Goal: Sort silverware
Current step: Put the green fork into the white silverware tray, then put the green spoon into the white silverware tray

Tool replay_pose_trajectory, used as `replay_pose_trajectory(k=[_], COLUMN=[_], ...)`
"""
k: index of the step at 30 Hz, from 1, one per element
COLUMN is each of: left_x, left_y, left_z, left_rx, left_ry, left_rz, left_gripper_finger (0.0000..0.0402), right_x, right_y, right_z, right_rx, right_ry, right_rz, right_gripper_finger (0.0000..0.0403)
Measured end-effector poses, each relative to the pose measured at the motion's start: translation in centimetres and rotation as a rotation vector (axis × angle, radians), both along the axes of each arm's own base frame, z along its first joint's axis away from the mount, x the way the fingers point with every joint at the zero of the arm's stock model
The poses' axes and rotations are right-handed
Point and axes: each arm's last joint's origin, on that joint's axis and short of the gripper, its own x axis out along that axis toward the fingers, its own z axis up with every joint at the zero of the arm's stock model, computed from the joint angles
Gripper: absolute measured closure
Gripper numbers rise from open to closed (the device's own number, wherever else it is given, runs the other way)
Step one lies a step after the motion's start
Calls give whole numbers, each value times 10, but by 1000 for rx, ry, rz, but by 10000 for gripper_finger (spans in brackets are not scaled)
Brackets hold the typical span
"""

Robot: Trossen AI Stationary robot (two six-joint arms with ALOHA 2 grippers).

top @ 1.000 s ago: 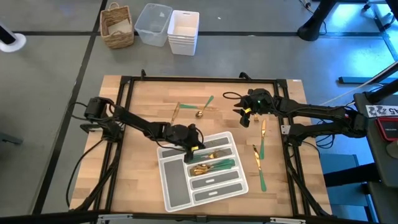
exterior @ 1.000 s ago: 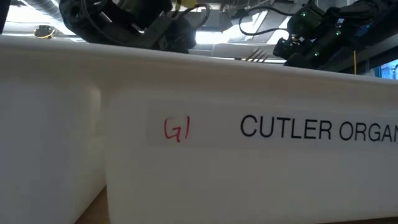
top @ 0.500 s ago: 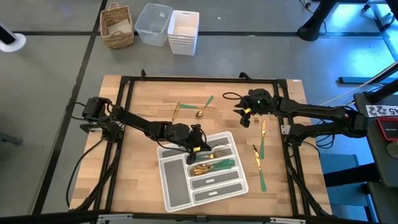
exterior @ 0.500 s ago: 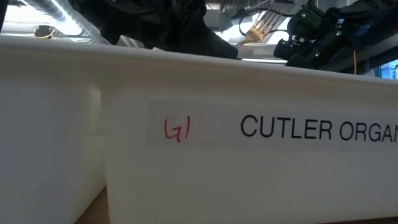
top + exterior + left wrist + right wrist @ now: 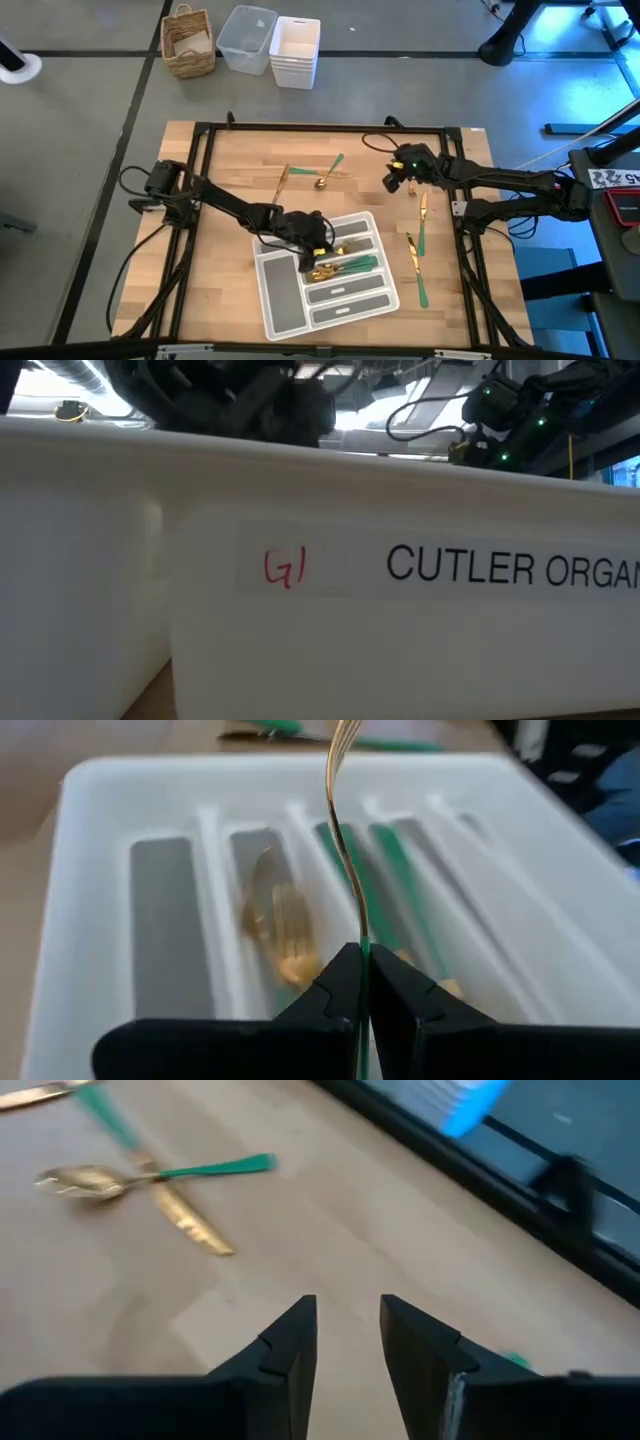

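Overhead, left gripper (image 5: 318,243) sits over the grey ribbed tray (image 5: 285,312), lower centre; only its wrist view shows jaws clamped on a slim gold-tined fork (image 5: 343,830), green handle pinched. Right gripper (image 5: 392,182), upper right, fingers apart, has shifted slightly. Loose silverware (image 5: 415,256) lies right of the tray.

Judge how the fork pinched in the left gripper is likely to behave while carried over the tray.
The fork, held by its slim handle in the left gripper, looks stiff, probably light. Its smooth handle might pivot or slip above the tray.
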Motion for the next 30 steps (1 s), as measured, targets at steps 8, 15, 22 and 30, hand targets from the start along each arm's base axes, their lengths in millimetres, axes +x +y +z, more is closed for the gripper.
replay_pose_trajectory(k=[8, 15, 22, 30], left_x=[-1, -2, -2, -4], left_y=[4, 2, 4, 16], left_z=[-10, -12, -6, 15], left_rx=[14, 17, 10, 5], left_ry=[56, 71, 56, 1], left_rz=[14, 9, 16, 48], left_gripper_finger=[378, 351, 336, 348], right_x=[-14, -25, -33, -29], right_y=[0, -17, -25, -24], right_z=[-9, -26, -56, -69], right_rx=[55, 91, 191, 287], right_ry=[76, 114, 157, 162], right_rz=[-239, -372, -416, -390], right_gripper_finger=[288, 288, 288, 288])
